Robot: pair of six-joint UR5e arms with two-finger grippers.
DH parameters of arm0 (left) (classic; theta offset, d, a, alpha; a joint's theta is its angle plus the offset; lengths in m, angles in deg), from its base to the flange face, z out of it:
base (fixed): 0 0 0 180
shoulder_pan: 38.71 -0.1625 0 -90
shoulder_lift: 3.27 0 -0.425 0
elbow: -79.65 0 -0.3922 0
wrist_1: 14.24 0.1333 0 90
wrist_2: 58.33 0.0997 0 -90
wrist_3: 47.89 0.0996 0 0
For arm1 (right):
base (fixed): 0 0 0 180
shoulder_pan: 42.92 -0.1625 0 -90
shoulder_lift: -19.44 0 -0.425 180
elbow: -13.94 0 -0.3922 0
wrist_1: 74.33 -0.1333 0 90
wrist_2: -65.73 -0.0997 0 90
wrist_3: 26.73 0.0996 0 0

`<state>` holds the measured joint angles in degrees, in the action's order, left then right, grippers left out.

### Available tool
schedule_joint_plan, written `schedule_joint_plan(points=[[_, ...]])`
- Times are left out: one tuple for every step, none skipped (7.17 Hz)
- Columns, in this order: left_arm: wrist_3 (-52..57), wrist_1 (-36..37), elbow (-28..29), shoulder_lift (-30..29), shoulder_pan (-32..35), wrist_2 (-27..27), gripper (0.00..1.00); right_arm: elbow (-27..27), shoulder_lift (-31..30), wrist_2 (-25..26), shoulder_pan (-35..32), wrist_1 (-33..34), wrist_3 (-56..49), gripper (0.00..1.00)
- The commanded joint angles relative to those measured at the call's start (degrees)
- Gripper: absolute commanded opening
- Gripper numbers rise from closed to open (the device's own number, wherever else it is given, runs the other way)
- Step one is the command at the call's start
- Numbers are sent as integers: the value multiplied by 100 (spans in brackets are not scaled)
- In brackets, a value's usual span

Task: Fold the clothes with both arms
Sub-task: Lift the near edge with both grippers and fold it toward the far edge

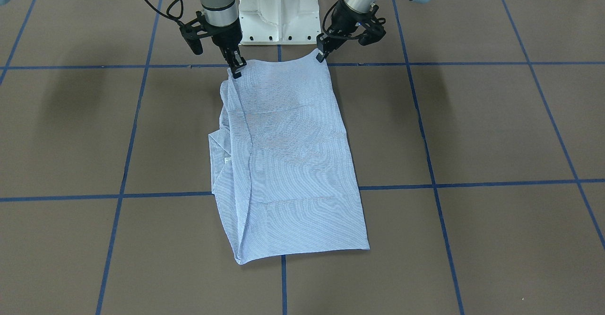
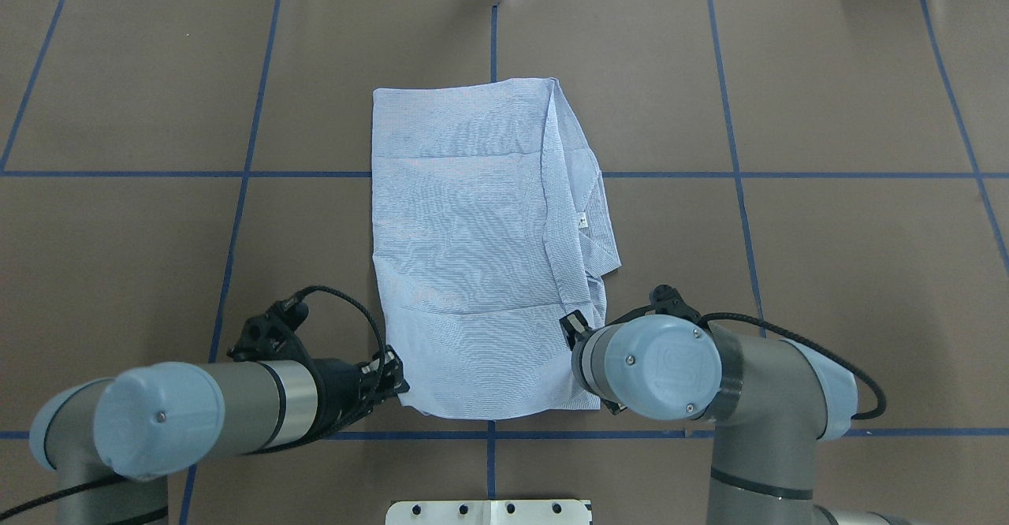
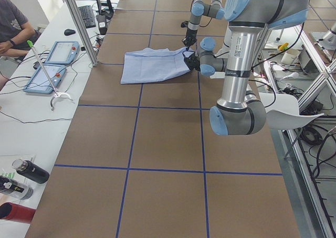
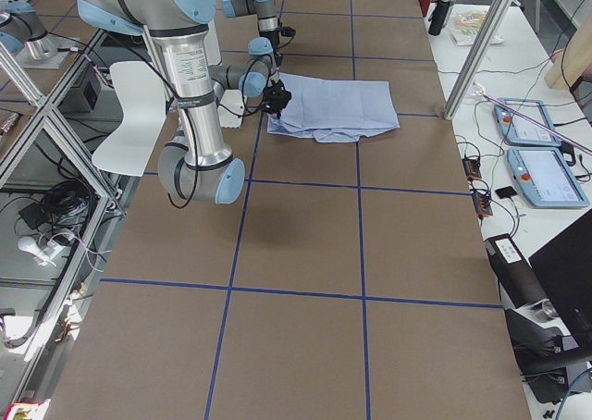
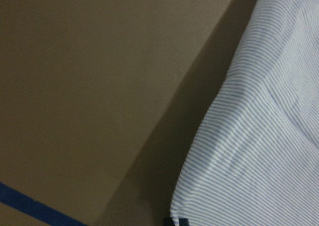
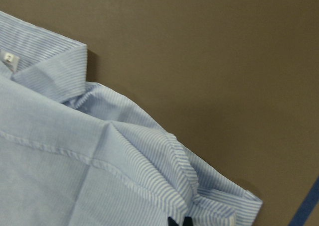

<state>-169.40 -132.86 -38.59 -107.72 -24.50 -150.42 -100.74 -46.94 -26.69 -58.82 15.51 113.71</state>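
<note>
The clothes are one pale blue pinstriped shirt, folded into a long strip with the collar and extra layers bunched along one side. It lies flat on the brown table, except the edge nearest the robot, which is raised a little. My left gripper is shut on one corner of that edge and also shows in the overhead view. My right gripper is shut on the other corner, by the bunched layers. Both wrist views show striped fabric pinched at the frame's bottom.
The white pedestal base stands just behind the held edge. Blue tape lines grid the table. Beyond the far edge, a side bench holds teach pendants and bottles, with a seated person beside it.
</note>
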Motion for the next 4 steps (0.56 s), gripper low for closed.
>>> schedule_joint_plan(points=[[31, 662, -60, -757, 1261, -971, 0, -37, 150, -730, -874, 6, -479, 0], [179, 709, 255, -961, 1712, -1186, 0, 59, 307, -969, -1271, 41, -726, 0], [537, 709, 580, -1111, 2082, -1266, 0, 460, 744, -1163, -1675, 181, -1024, 0], [741, 648, 1088, -1382, 2442, -1284, 0, 1142, 1210, -1391, -2009, 165, -1297, 0]])
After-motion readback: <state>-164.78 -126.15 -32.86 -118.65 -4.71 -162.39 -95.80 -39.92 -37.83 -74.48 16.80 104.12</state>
